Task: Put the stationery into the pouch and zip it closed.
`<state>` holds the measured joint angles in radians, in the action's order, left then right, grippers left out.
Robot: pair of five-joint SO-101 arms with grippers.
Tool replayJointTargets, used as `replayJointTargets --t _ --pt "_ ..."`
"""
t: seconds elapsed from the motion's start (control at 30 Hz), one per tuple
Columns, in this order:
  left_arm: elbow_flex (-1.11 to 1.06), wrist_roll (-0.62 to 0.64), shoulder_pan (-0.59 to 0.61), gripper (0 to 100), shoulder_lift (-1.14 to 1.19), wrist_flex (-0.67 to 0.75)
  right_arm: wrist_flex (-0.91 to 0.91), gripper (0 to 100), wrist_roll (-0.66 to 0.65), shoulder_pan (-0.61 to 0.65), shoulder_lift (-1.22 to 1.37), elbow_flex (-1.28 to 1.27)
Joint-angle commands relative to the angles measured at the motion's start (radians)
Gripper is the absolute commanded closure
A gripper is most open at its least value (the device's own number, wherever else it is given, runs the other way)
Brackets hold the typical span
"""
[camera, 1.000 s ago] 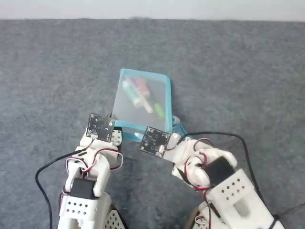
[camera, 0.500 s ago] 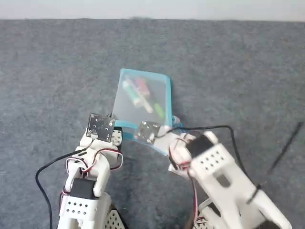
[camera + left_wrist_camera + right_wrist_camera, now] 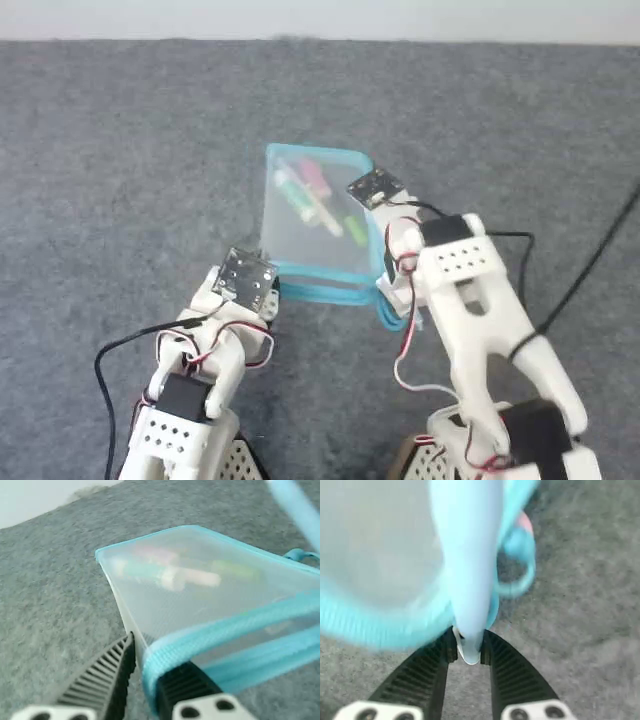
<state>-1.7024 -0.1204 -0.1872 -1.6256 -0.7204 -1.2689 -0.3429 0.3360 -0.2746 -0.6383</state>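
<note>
Pouch [image 3: 318, 222] sits in the middle of the desk [image 3: 120, 150], just in front of both arms. We see it is a flat bag of see-through milky plastic with a bright blue cloth rim. Inside are pens [image 3: 315, 195], green, pink and white, lying side by side. The desk has a grey fuzzy cover, like carpet.

The left gripper [image 3: 150, 665] has black ridged jaws, and they pinch one corner of the blue zip edge [image 3: 225, 630]. The right gripper [image 3: 469, 645] has its jaws narrow, squeezed onto the smooth pale blue pull tab [image 3: 467, 555]. A thin blue loop [image 3: 520, 565] hangs beside the tab.

From above, the white right arm [image 3: 460, 270] covers the right side of the pouch. A black wire [image 3: 590, 260] runs off beside it.
</note>
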Motion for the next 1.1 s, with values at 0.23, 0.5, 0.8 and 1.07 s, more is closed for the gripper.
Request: replayJointTargets --t 0.23,0.5,0.8,1.07 --pt "0.012 -0.008 0.104 99 -0.014 0.046 0.001 99.1 -0.121 -0.377 0.077 0.229" --pt "0.012 0.083 0.11 99 -0.008 0.057 0.079 94.3 -0.153 -0.397 0.265 0.25" --pt "0.012 0.084 0.103 99 -0.006 0.058 0.113 79.9 -0.175 -0.4 0.298 0.244" --pt "0.012 0.08 0.103 99 -0.012 0.058 0.059 80.0 -0.055 -0.432 0.278 0.203"
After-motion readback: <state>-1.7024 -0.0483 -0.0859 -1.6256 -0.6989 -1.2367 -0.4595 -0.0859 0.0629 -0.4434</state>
